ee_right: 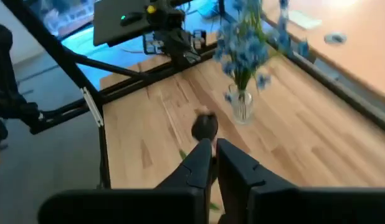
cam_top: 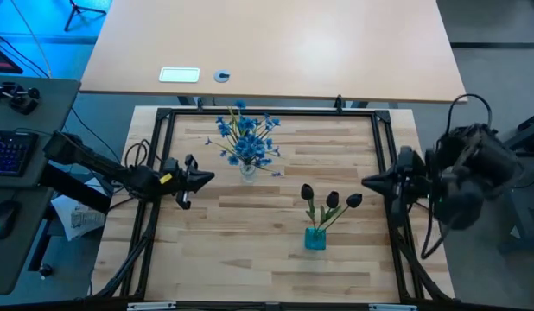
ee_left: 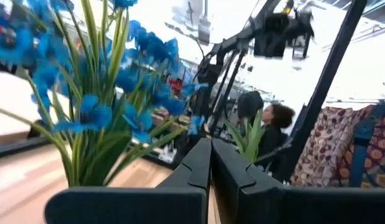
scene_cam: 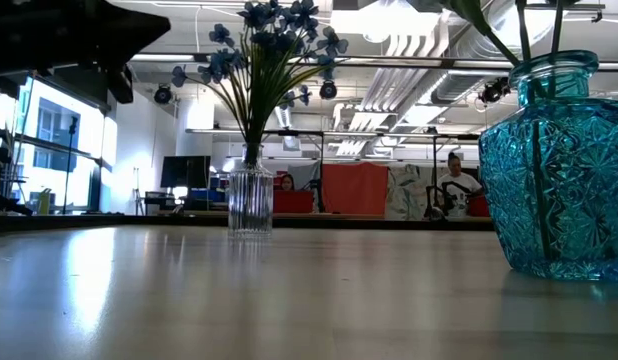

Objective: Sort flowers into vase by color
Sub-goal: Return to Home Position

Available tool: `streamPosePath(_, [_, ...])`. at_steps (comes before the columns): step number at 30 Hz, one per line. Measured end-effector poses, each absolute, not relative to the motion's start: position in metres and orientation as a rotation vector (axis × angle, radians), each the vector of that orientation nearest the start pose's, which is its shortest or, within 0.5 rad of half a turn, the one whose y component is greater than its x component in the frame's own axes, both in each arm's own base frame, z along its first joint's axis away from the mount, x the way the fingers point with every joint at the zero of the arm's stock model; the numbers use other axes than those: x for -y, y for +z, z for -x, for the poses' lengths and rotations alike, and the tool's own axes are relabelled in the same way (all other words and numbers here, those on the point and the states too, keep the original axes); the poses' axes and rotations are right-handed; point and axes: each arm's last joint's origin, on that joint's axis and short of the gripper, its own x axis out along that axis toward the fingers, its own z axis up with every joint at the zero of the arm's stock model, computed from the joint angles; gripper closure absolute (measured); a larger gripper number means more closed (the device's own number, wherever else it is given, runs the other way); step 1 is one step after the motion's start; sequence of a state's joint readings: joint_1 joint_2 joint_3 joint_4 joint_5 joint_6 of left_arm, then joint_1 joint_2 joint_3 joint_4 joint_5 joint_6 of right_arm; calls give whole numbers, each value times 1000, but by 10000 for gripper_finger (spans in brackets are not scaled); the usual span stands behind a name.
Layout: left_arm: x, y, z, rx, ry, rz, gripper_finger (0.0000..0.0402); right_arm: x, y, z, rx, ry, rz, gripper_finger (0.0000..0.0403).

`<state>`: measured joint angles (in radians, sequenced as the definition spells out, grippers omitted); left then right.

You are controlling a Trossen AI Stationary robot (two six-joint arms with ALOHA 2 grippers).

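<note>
Flowers [cam_top: 247,138] stand in ribbed clear vase [cam_top: 248,171] and faceted turquoise vase [cam_top: 314,238]; both jaws closed, empty.

My right hand [ee_right: 212,144] shows fingers [ee_right: 199,163] pressed together above the surface [ee_right: 304,143]. Just beyond them I see one dark bud [ee_right: 205,126]; farther off, blue flowers [ee_right: 245,46] stand in a clear vase [ee_right: 242,106].

- High view: overhead, facing straight down; covers the whole wooden table [cam_top: 250,250], edge to edge.
- Low view: table-top height, facing level; blue glass vase [scene_cam: 554,170] very near, clear vase [scene_cam: 250,205] farther.
- Left wrist view: past left gripper [ee_left: 210,146], close on blue blossoms [ee_left: 86,112].
- Right wrist view: past right gripper [ee_right: 214,146], angled down; shares clear vase with high, low views.
</note>
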<state>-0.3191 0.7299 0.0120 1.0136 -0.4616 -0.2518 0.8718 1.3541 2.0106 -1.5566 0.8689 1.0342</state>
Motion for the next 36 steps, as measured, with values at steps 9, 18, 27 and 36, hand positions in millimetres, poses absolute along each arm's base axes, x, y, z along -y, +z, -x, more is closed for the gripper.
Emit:
streamPosePath(9, [30,190,-133,279,126,341,401,-118,414,-111,-375,-332,-483,402])
streamPosePath(18, [30,188,-134,253,128,330,401,-65,401,-113,-119,-127,-353,402])
streamPosePath(27, [30,188,-134,253,127,330,401,-23,350,-120,-35,-25,-252,403])
streamPosePath(36, [30,187,-134,251,127,329,401,2,307,-103,-20,-47,-226,403])
